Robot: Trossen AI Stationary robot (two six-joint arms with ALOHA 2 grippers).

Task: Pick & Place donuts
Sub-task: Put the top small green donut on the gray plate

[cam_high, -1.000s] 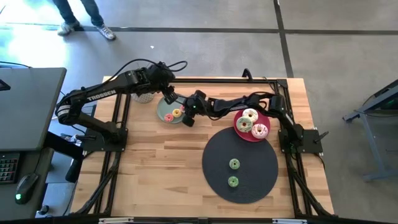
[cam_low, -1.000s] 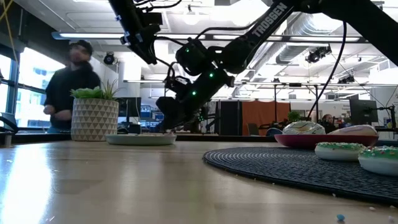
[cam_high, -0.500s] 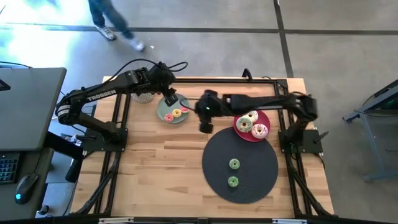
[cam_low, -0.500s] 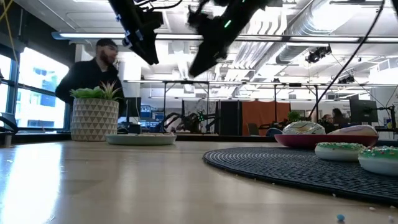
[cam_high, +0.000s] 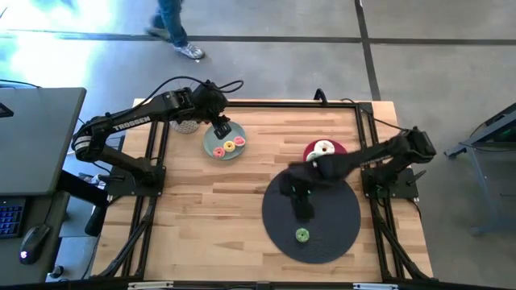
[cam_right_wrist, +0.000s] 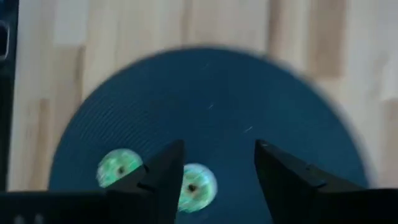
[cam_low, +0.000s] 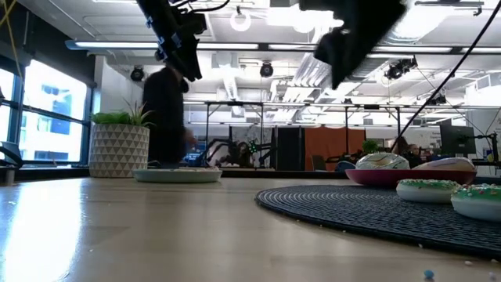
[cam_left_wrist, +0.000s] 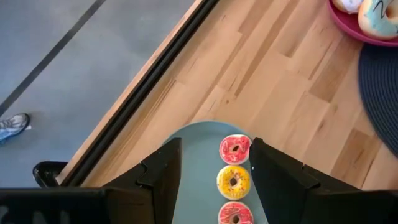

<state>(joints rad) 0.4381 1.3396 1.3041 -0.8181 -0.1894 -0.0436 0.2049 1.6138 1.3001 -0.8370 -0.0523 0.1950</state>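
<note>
The right gripper point(cam_high: 301, 200) hangs over the round dark mat point(cam_high: 339, 242), with its fingers spread apart and nothing between them. In the right wrist view one small green donut point(cam_right_wrist: 194, 185) lies directly in the gap between the fingers, and the second green donut point(cam_right_wrist: 118, 168) lies just beside it on the mat. This alignment suggests, in my judgement, that the arm is lined up to come down on the first green donut, so the next move needs a straight descent and a closing across the ring. In the high view only one green donut point(cam_high: 301, 235) is visible, because the gripper covers the other. The left gripper point(cam_high: 219, 126) waits above the sage-green plate point(cam_high: 211, 146) near the far edge of the table; its fingers are also open and empty. Through them the left wrist view shows three small donuts in a row on that plate: red point(cam_left_wrist: 234, 149), yellow point(cam_left_wrist: 232, 180) and a salmon pink one point(cam_left_wrist: 235, 214) (partly cut by the picture edge). The larger donuts sit on the pink plate point(cam_high: 309, 151) beside the mat; the right arm hides most of them, and only a white one point(cam_high: 323, 148) is clear from above.
</note>
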